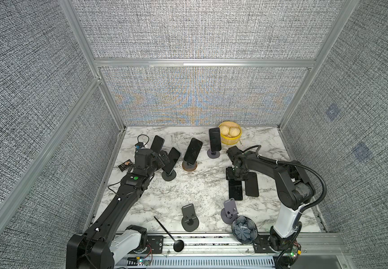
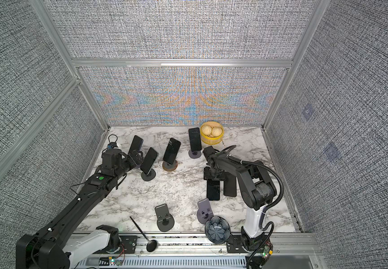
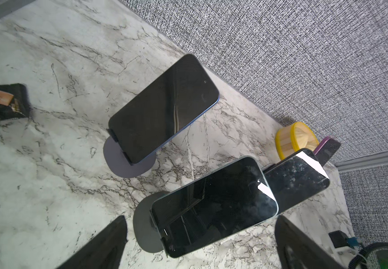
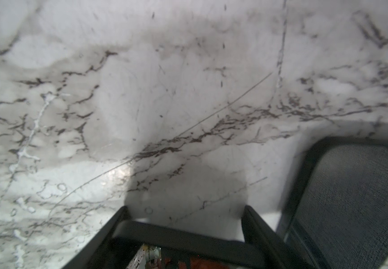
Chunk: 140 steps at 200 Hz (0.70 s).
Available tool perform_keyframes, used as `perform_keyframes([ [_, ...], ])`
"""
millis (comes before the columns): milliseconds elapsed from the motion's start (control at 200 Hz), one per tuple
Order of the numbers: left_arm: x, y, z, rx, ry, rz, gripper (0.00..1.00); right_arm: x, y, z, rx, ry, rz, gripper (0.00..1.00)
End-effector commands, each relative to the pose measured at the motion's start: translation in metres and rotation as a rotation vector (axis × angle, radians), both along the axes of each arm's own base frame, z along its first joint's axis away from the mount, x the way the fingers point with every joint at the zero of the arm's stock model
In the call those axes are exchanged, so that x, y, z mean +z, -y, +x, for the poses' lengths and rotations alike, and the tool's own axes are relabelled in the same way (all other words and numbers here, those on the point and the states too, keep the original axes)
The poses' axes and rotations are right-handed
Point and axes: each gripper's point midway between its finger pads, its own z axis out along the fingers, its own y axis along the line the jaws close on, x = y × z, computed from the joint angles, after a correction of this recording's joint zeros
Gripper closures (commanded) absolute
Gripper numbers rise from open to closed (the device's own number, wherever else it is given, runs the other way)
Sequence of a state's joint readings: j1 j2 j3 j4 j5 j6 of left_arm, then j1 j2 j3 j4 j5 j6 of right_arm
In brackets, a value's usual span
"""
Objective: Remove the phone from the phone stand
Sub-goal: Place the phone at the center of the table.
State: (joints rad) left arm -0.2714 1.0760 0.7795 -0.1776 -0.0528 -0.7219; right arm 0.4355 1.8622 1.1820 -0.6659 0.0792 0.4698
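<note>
Several dark phones lean on stands at the back of the marble table. My left gripper is open, its fingers either side of one phone without touching it. That phone rests on a dark grey round phone stand. My right gripper is shut on the far end of another phone, held flat, low at the table's right. I cannot tell whether it touches the table.
More phones stand on stands. One phone lies flat beside the held one. Two empty stands, a blue bowl, black spoon, bun steamer and snack packet are about.
</note>
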Motion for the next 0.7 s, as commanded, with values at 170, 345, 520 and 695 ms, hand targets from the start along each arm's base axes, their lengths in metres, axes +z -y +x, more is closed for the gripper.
perform_keyframes([
  [170,-0.003,-0.005,-0.004,0.017,0.017,0.002,0.01,-0.017,0.002,-0.007,0.007,-0.029,-0.011,0.28],
  [345,-0.005,-0.003,-0.003,0.007,0.002,0.015,0.01,-0.018,0.002,-0.007,0.006,-0.024,-0.009,0.28],
  [520,-0.004,-0.002,-0.004,-0.009,-0.001,0.022,0.0,-0.022,0.001,-0.006,0.001,-0.035,0.0,0.28],
  [695,-0.009,-0.006,-0.003,0.004,0.017,0.044,0.0,-0.018,0.001,-0.007,-0.013,-0.027,0.009,0.24],
])
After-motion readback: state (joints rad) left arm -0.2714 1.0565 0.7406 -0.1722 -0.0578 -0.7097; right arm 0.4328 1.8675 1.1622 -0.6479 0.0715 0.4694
